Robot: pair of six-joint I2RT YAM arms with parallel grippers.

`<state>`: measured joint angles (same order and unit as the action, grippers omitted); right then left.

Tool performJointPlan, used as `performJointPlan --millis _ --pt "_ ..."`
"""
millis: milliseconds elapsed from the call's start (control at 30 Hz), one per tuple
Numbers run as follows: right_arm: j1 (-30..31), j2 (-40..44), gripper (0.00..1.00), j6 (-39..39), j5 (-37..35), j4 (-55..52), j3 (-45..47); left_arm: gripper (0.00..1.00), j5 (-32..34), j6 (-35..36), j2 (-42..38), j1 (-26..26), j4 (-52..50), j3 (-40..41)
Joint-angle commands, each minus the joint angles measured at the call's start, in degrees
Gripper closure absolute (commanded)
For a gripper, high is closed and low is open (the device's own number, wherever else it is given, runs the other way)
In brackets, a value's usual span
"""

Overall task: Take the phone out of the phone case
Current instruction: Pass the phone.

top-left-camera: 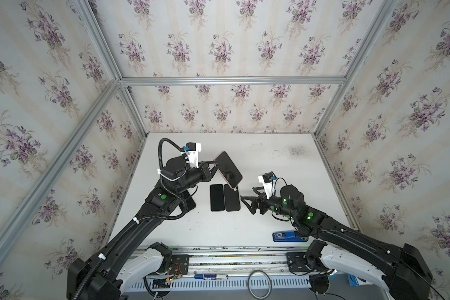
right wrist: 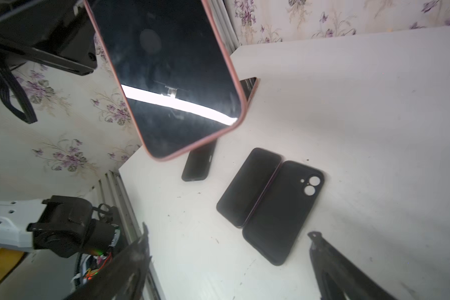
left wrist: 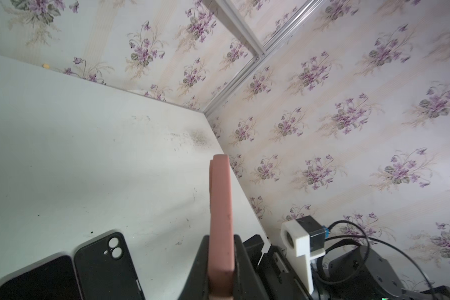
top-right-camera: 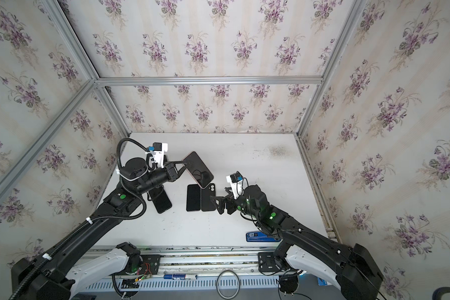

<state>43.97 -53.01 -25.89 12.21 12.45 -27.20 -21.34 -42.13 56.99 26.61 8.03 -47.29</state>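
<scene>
A phone in a pink phone case [top-left-camera: 229, 168] [top-right-camera: 198, 168] [right wrist: 166, 78] hangs tilted above the table with its dark screen facing up. My left gripper [top-left-camera: 217, 167] [top-right-camera: 187, 166] [left wrist: 220, 259] is shut on one long edge of it. In the left wrist view only the pink case edge [left wrist: 220, 220] shows between the jaws. My right gripper [top-left-camera: 247, 198] [top-right-camera: 218, 196] [right wrist: 229, 231] is open and empty, well above the table, beside the black case and below the raised phone.
A bare black phone [top-left-camera: 217, 198] [right wrist: 247, 187] and an empty black case [top-left-camera: 231, 198] [right wrist: 283, 213] lie side by side mid-table. Another dark phone [top-right-camera: 163, 202] lies under the left arm. A blue flat object [top-left-camera: 289, 237] sits at the front right edge.
</scene>
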Motion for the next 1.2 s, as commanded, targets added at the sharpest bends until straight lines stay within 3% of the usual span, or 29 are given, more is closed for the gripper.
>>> performJointPlan --millis 0,233,467,1167 --pt "0.1 -0.7 0.03 -7.0 7.6 12.6 1.4 1.00 0.1 -5.3 -2.3 -0.2 10.1 1.4" --pt "0.0 -8.5 0.09 -17.5 15.9 34.5 1.8 1.00 -0.6 -10.7 -4.6 -0.2 16.1 3.6" --pt "0.1 -14.3 0.25 -22.6 18.3 46.8 0.4 1.00 0.0 -12.2 -5.7 -0.3 17.7 4.8" --pt "-1.4 -21.7 0.65 -31.2 17.9 60.0 -0.7 1.00 0.0 -13.4 -6.6 -1.0 18.9 5.8"
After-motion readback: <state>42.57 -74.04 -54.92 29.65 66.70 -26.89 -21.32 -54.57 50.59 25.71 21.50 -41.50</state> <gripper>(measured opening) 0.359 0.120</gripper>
